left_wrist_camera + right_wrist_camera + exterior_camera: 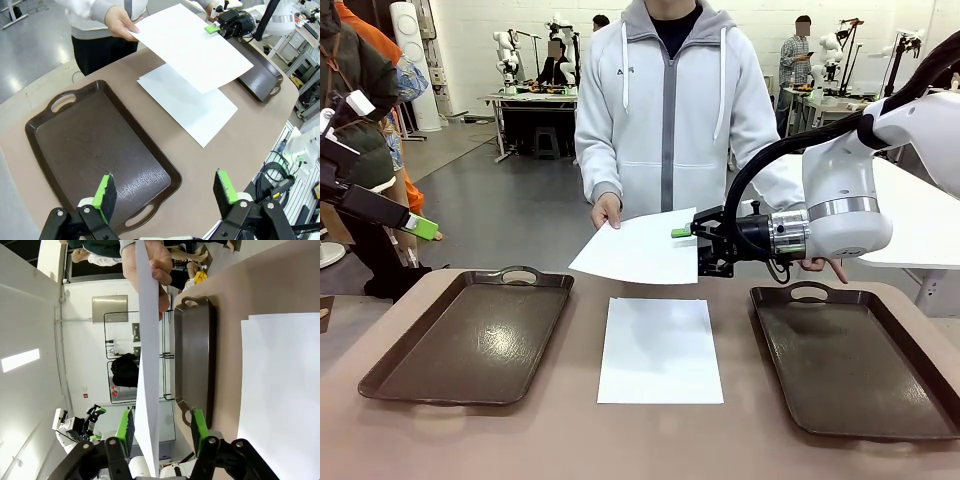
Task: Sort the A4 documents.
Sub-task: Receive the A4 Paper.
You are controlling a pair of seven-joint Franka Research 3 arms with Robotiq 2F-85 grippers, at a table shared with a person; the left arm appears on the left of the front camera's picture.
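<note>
While a person's hand (607, 210) holds one thin white sheet (635, 248) tilted above the far edge of the flat sheet (660, 350), the right tool (161, 420) straddles its other side, green pads apart, not pinching. The dark, grainy left tray (470, 340) and right tray (860, 360) flank the flat sheet on the tan desk (570, 440). The left tool (165, 179) gapes above the left tray.

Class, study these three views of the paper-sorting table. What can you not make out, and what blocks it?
Front view: the person's second hand is mostly hidden behind the robot's right arm.
Front view: the right tray is cut off by the picture's right edge.
Right wrist view: the held sheet stands edge-on, so its faces are hidden.
All views: one held sheet or several stacked is too thin to tell.
</note>
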